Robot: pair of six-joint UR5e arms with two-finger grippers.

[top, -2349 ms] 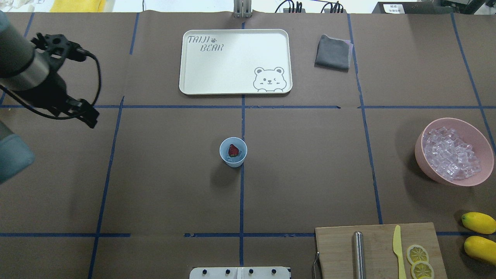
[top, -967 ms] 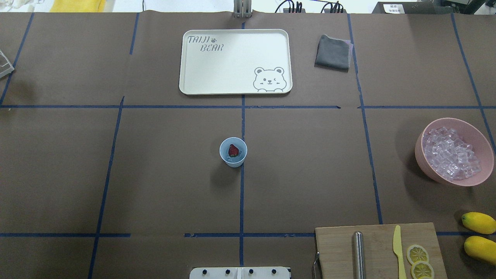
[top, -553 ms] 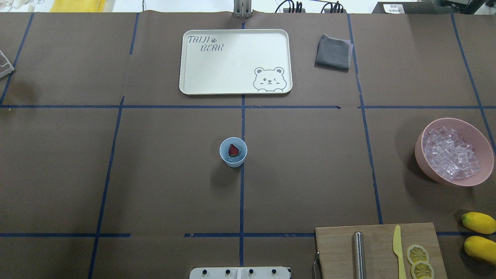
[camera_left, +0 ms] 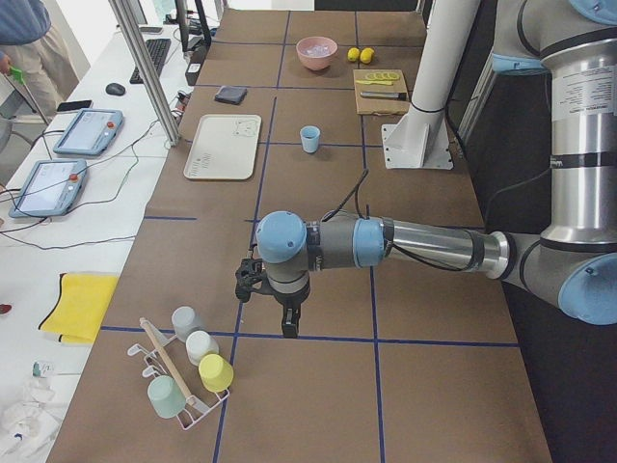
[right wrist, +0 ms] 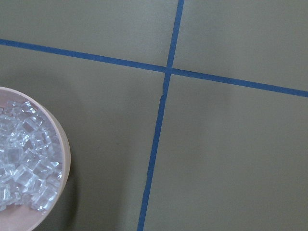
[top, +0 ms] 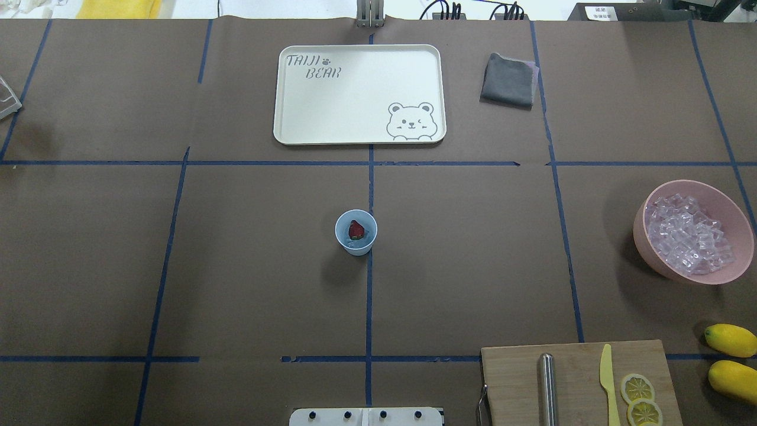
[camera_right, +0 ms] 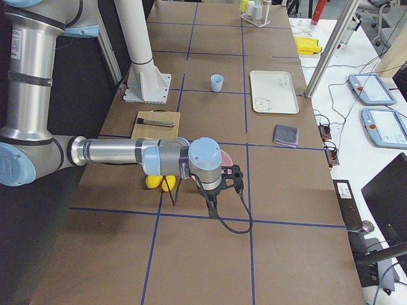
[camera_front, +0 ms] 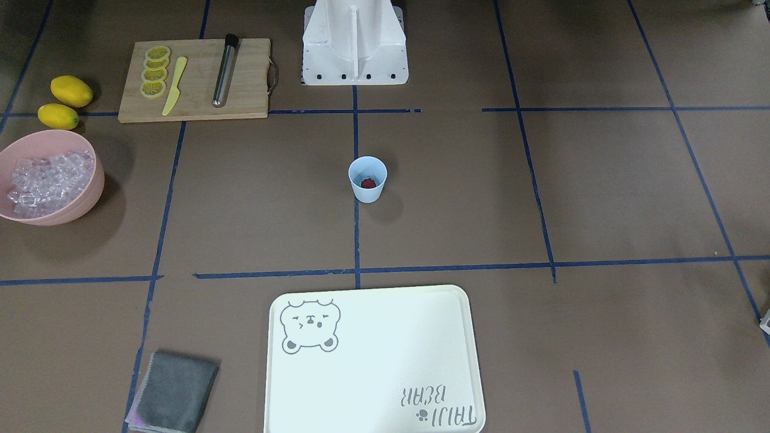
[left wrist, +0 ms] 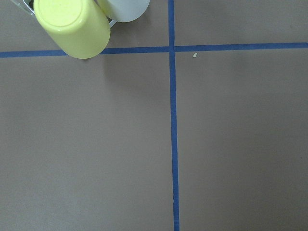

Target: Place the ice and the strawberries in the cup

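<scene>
Cup (top: 358,248): standing upright near the middle of the surface (top: 236,278), right on a crosswise blue tape line (top: 369,296), well apart from everything else. Holding the strawberry (top: 356,229), dark red, lying inside below the rim. Too small for telling whether any ice is lying under it.

Ice (top: 689,236): heaping as clear cubes in the pink bowl (top: 640,232), sitting well off toward the robot's right end of the surface.

Beyond the cup, on the far side from the robot: cream tray (top: 355,94) with bear drawing, lying flat; folded grey cloth (top: 507,80) lying just beside it.

Near the robot's base, right side: wooden cutting board (top: 514,384) carrying a metal rod (top: 548,390), a yellow knife (top: 607,378) and lemon slices (top: 637,389). Two whole lemons (top: 730,340) resting just past the board, between it and the bowl.

Left claw (camera_left: 289,323): hanging low over the far left end of the surface, pointing down, near a rack of upturned cups (camera_left: 188,371). Showing only in the side view; wide or narrow, cannot tell. Its wrist camera looking down on a tape crossing, with a yellow cup (left wrist: 72,26) poking in at the top edge.

Right claw (camera_right: 212,206): hanging low at the far right end, pointing down, close to the bowl. Likewise showing only in the side view; cannot tell its opening. Its wrist camera catching the bowl and its ice at the lower left corner.
</scene>
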